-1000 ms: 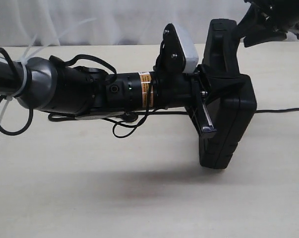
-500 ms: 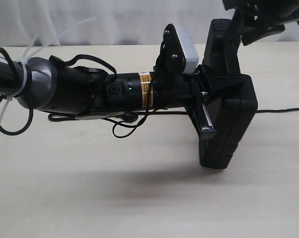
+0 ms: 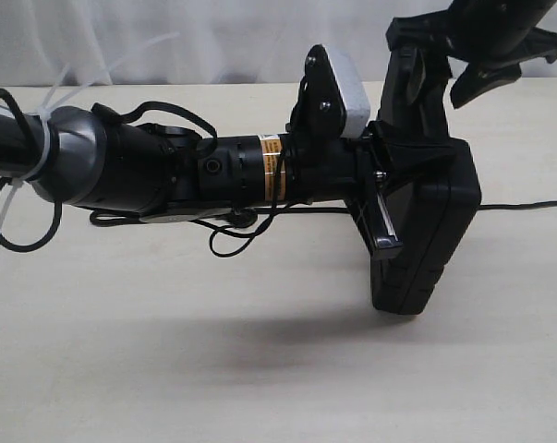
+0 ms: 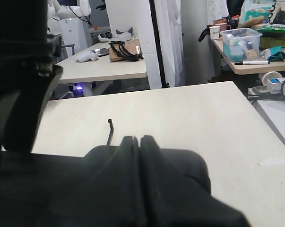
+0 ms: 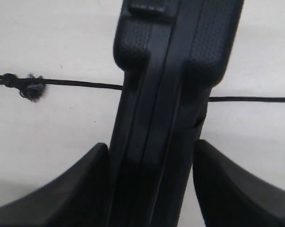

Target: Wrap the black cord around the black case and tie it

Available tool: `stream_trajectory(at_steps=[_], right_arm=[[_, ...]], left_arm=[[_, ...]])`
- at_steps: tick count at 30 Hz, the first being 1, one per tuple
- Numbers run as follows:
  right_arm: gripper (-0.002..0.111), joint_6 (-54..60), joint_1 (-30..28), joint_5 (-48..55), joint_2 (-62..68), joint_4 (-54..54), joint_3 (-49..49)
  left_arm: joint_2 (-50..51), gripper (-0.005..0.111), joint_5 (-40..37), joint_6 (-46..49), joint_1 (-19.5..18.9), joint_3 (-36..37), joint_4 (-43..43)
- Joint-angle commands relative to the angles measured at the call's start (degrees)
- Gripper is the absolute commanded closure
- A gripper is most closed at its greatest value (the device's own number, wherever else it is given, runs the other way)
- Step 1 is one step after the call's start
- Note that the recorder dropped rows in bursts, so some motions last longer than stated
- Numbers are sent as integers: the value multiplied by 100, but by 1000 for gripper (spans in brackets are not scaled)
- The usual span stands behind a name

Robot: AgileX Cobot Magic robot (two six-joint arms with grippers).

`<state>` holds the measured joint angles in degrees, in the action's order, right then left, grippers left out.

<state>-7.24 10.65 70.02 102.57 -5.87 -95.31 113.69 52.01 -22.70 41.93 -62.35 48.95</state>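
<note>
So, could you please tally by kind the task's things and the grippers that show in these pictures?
Cases: 1, the black case
Cords: 1, the black cord
Grippers: 2, the left gripper and the right gripper
Total: 4

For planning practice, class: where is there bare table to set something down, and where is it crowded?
Free: the wide table strip on the camera's side of the left arm and black case; also right of the case, nearer than the black cord. Crowded: the case's top, straddled by the right gripper.
</note>
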Motion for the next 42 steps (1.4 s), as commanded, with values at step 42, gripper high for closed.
stream_trajectory(at_steps=[42], right_arm=[[104, -409, 0, -6, 439, 167, -395]], left_arm=[[-1370, 107, -3062, -913, 3, 826, 2090]])
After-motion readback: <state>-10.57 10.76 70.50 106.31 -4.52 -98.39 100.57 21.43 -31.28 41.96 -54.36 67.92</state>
